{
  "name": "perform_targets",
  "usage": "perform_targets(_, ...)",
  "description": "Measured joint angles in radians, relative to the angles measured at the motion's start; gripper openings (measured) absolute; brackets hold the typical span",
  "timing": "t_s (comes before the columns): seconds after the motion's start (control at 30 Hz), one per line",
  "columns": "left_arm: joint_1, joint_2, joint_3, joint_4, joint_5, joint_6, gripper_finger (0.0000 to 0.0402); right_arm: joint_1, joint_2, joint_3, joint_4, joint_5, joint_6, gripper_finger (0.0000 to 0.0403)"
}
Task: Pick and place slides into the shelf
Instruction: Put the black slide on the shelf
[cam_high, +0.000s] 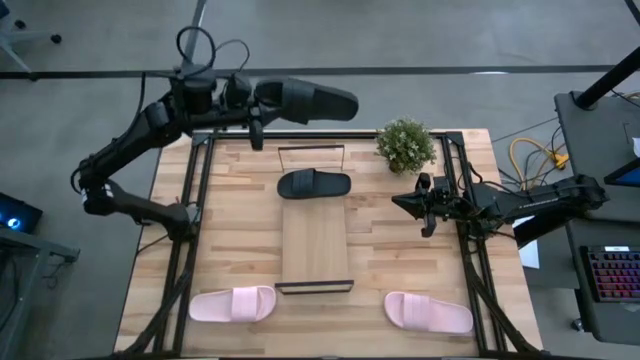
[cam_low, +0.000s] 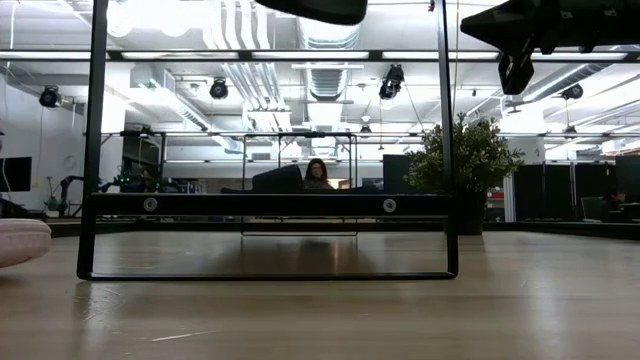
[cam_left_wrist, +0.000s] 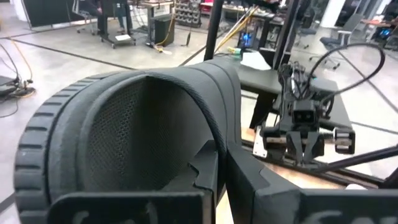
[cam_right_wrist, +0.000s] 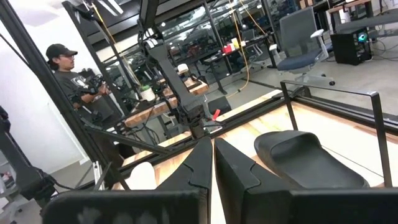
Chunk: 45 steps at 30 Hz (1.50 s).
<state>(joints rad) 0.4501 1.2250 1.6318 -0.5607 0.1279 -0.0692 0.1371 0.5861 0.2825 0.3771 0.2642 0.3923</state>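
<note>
My left gripper (cam_high: 258, 104) is shut on a black slide (cam_high: 308, 101), raised above the table's far edge; the slide fills the left wrist view (cam_left_wrist: 124, 130) and shows at the top of the low view (cam_low: 312, 8). A second black slide (cam_high: 314, 184) rests sole-down on the far end of the shelf (cam_high: 316, 245) and also shows in the right wrist view (cam_right_wrist: 305, 158). Two pale pink slides (cam_high: 232, 304) (cam_high: 428, 312) lie by the table's near edge. My right gripper (cam_high: 412, 205) hovers shut, right of the shelf, touching nothing. My left gripper holds the black slide at its left end, pinching the curved wall of the strap (cam_left_wrist: 225, 146), with one finger (cam_left_wrist: 202, 177) inside the hollow and the other (cam_left_wrist: 258, 183) outside. The fingers come level from the table's left. The slide is lifted clear and reaches out toward the right.
A potted plant (cam_high: 405, 145) stands at the far right of the table, close to my right gripper. The shelf's black frame ends (cam_low: 270, 205) stand upright. Black frame rails run along both table sides. A person (cam_right_wrist: 68, 74) stands in the room beyond.
</note>
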Motion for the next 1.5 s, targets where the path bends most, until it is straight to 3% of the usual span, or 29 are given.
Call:
perform_targets(0.4,-0.038,-0.166,-0.423,0.314,-0.018,-0.282,0.0000,0.000,0.000,0.000,-0.002,0.000,0.000,0.0008)
perform_targets(0.6,-0.040,-0.209,-0.557,0.376,-0.034,-0.434,0.0000,0.000,0.000,0.000,-0.004,0.000,0.000,0.0009)
perform_targets(0.87,-0.043,-0.240,-0.627,0.418,-0.032,-0.558,0.0000,0.000,0.000,0.000,-0.007,0.000,0.000,0.0008)
perform_targets(1.5,-0.127,-0.245,-0.626,0.360,-0.021,-0.771,0.0000,0.000,0.000,0.000,-0.007,0.000,0.000,0.0009)
